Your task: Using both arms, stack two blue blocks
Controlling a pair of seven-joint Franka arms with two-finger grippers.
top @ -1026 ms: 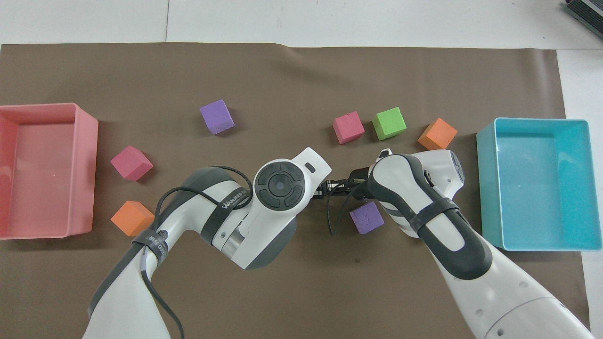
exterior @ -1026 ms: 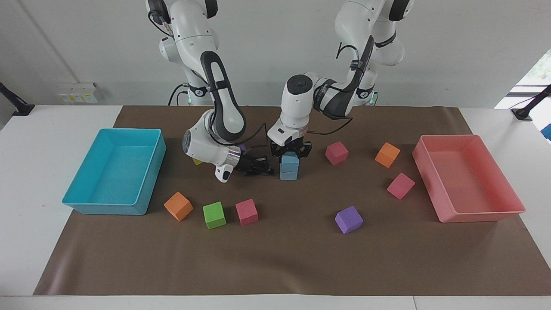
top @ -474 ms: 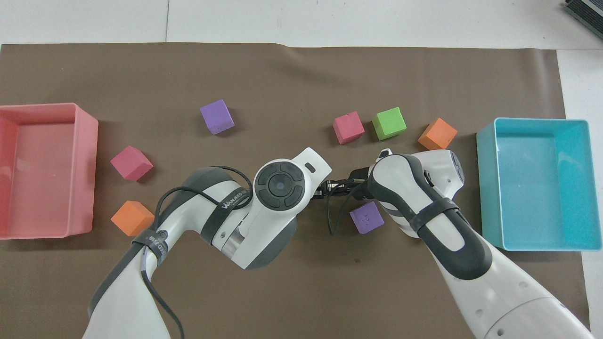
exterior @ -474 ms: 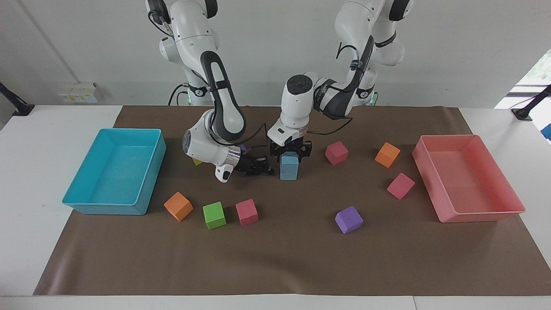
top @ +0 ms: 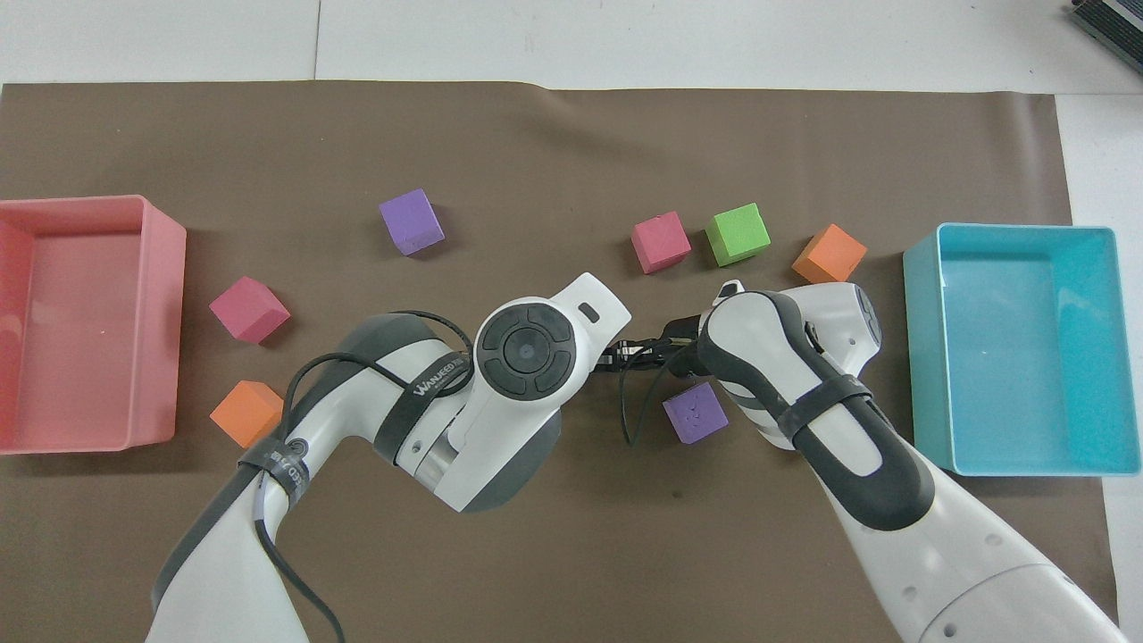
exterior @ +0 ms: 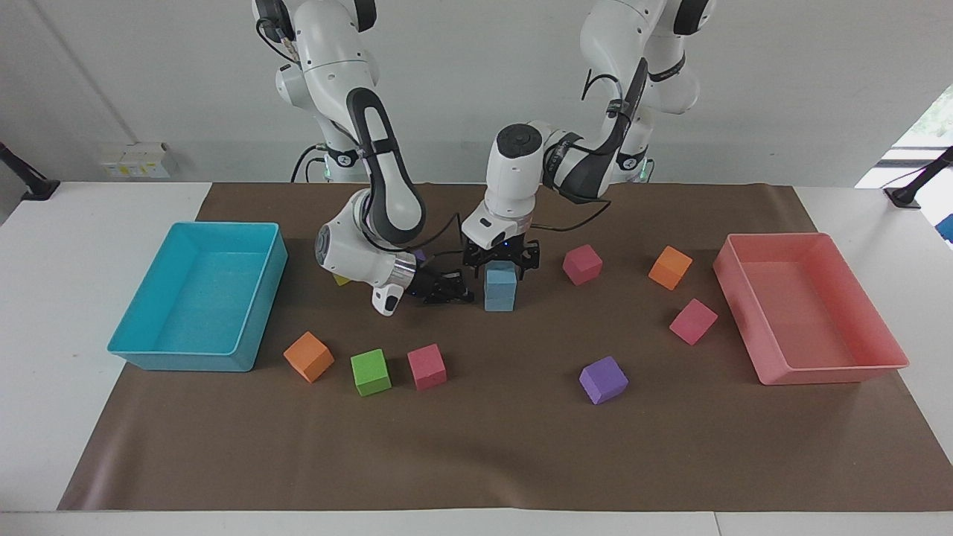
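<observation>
Two light blue blocks stand stacked mid-mat, the upper one on the lower one. My left gripper points down over the stack, fingers open on either side of the upper block's top, with gaps showing. My right gripper slants down low beside the stack, toward the right arm's end, pointing at it. In the overhead view the left wrist hides the stack, and only the right gripper's body shows.
A turquoise tray and a pink tray stand at the mat's ends. Orange, green, pink and purple cubes lie farther from the robots. A pink cube lies beside the stack. A purple cube sits by the right arm.
My left gripper and wrist have risen a little above the stack, leaving the upper block resting on the lower one. The right arm has not moved.
</observation>
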